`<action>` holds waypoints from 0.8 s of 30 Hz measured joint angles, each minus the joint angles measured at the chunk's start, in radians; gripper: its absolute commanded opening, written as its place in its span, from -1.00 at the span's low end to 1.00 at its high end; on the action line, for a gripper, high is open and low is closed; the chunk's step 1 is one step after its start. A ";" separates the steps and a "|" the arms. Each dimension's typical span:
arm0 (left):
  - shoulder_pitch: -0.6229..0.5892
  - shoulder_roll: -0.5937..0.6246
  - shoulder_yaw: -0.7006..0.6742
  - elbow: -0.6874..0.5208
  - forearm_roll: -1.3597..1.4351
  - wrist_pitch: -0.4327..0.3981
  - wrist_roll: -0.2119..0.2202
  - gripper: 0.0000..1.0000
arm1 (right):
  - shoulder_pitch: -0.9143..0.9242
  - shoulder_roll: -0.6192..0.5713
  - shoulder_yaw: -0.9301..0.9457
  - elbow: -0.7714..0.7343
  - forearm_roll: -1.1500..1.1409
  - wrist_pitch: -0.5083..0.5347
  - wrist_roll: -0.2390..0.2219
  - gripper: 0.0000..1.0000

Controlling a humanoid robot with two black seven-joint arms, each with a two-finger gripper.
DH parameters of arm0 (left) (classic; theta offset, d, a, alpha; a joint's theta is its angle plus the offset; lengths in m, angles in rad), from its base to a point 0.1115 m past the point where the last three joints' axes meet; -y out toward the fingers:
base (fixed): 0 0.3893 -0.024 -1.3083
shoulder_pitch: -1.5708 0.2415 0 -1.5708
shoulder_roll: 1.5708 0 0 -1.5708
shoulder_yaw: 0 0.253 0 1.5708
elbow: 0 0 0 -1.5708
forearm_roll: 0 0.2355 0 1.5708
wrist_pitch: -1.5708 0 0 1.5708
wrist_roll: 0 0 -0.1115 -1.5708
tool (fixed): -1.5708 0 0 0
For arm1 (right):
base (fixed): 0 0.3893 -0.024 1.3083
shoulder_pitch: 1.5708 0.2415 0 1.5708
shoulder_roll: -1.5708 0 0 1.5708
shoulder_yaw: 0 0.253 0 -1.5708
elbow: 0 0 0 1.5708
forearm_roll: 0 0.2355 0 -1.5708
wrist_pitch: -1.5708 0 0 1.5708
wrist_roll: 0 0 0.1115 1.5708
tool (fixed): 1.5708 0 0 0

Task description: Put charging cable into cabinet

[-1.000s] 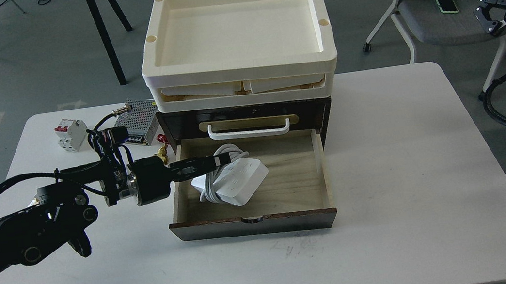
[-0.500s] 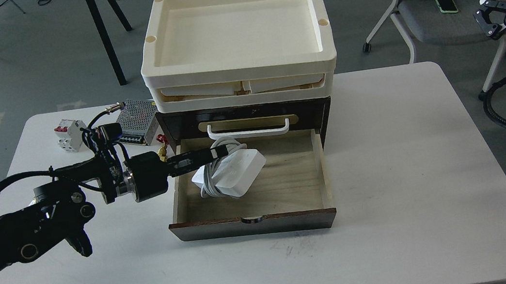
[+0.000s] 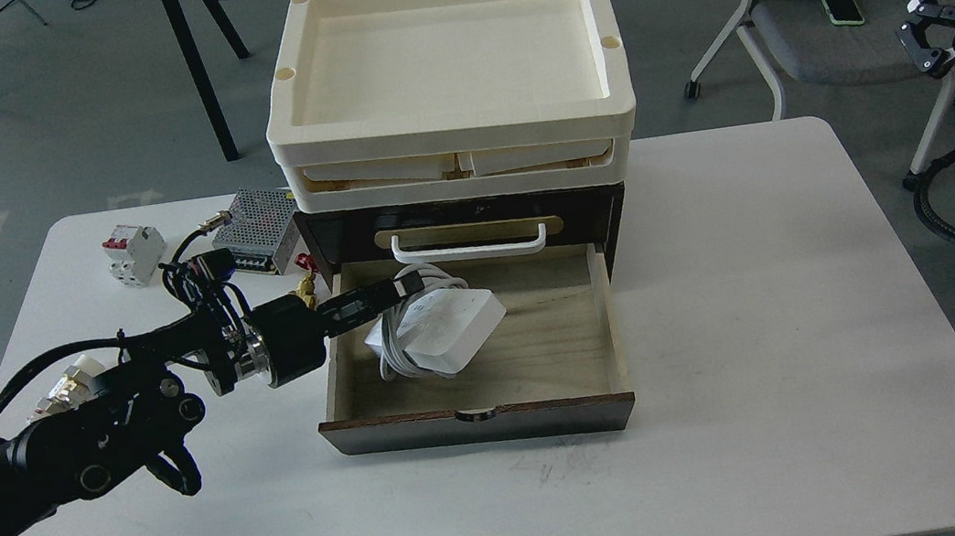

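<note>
The charging cable (image 3: 448, 335), a white power strip with its white cord coiled round it, sits tilted inside the open light-wood drawer (image 3: 606, 325) of the dark brown cabinet (image 3: 604, 207). My left gripper (image 3: 408, 285) reaches in over the drawer's left wall and is closed on the strip's upper left end, by the cord loops. The white handle (image 3: 469, 249) is just behind it. My right gripper (image 3: 923, 25) is open and empty, off the table at the far right.
Cream trays (image 3: 460, 136) are stacked on the cabinet. A white-and-red circuit breaker (image 3: 132, 252) and a silver mesh power-supply box (image 3: 258, 227) lie at the table's back left. A chair (image 3: 833, 27) with a phone (image 3: 841, 7) stands behind the white table (image 3: 769, 312).
My left gripper moved a little back and left, and the power strip shifted with it toward the drawer's back left. The left arm's elbow shifted right. The right gripper drifted slightly.
</note>
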 measured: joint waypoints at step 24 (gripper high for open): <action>0.028 0.157 -0.079 -0.040 -0.094 -0.042 0.001 0.94 | -0.019 -0.015 0.020 0.004 0.000 0.000 0.000 1.00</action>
